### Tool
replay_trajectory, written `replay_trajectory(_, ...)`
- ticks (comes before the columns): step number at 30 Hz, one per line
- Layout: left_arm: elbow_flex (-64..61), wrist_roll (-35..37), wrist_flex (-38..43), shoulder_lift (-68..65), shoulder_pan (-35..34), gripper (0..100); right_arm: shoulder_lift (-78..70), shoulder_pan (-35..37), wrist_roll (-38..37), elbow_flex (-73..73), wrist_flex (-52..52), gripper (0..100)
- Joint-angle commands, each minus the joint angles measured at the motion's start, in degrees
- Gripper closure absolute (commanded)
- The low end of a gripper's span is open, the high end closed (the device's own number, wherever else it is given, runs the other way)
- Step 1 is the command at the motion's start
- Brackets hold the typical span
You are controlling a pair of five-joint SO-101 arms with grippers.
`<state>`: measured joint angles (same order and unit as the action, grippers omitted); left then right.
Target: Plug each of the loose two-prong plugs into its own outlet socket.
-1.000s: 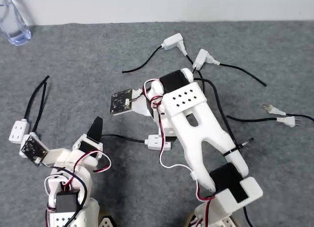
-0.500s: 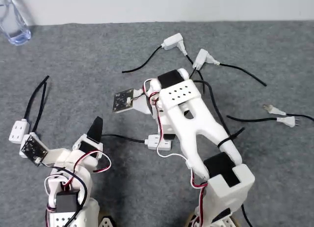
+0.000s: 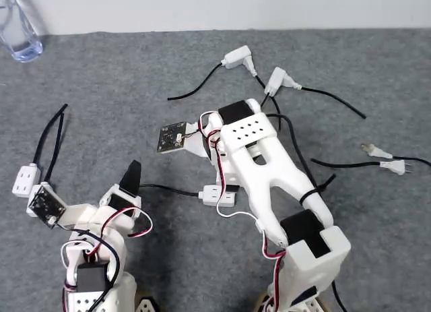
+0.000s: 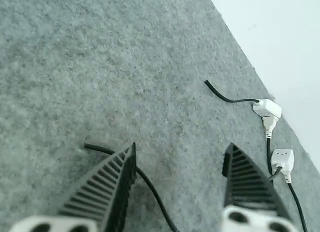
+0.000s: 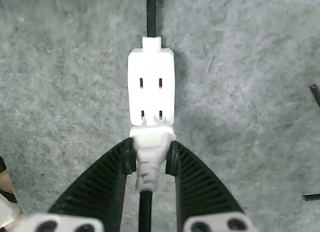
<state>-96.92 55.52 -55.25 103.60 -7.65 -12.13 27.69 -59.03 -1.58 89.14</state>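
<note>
My right gripper (image 5: 150, 154) is shut on a white two-prong plug (image 5: 150, 144) with a black cable. The plug's front meets the end of a white outlet socket (image 5: 151, 86) lying flat on the grey mat; how deep the prongs sit I cannot tell. From above, that socket (image 3: 217, 195) lies at the centre, partly under the right arm. My left gripper (image 4: 181, 152) hangs open over bare mat, with a black cable (image 4: 150, 187) running beneath it. Two loose plugs (image 3: 375, 151) (image 3: 396, 166) lie at the far right. Another white socket (image 3: 25, 179) rests at the far left.
Two white connectors (image 3: 237, 56) (image 3: 279, 78) on black cables lie at the back of the mat. Black cables loop around the right arm and trail at the left (image 3: 50, 140). A clear bottle (image 3: 17, 29) stands in the back left corner.
The right arm has shifted slightly, its wrist moving a little lower and its elbow shifting toward the back left. The socket and the left arm have stayed put.
</note>
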Motion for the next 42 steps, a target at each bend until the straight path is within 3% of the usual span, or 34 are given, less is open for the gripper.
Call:
replay_trajectory(1, 0.5, -0.4, 0.0, 0.6, -0.3, 73, 0.6, -0.8, 0.7, 0.6, -0.7, 99.0)
replay_trajectory(42, 0.5, -0.4, 0.0, 0.6, -0.3, 73, -5.5, -0.5, 0.6, 2.3, -3.9, 99.0)
